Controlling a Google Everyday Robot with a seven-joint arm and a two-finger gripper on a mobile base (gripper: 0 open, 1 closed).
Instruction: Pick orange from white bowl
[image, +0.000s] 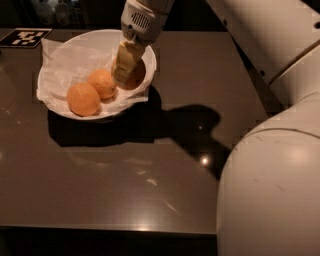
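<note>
The white bowl (55, 50), lined with crumpled white paper, stands at the table's back left. Two oranges lie in it side by side: one at the front left (83, 99) and one just behind it (102, 83). My gripper (126, 74) reaches down from above over the bowl's right side. It is shut on a third orange (138, 75), which sits in shadow between the pale fingers (124, 59), raised off the paper near the right rim. The finger in front hides part of this orange.
The dark brown table (150, 165) stretches forward and right of the bowl. A black-and-white marker tag (24, 37) lies at the back left corner. My white arm (270, 150) fills the right side of the view and casts a shadow beside the bowl.
</note>
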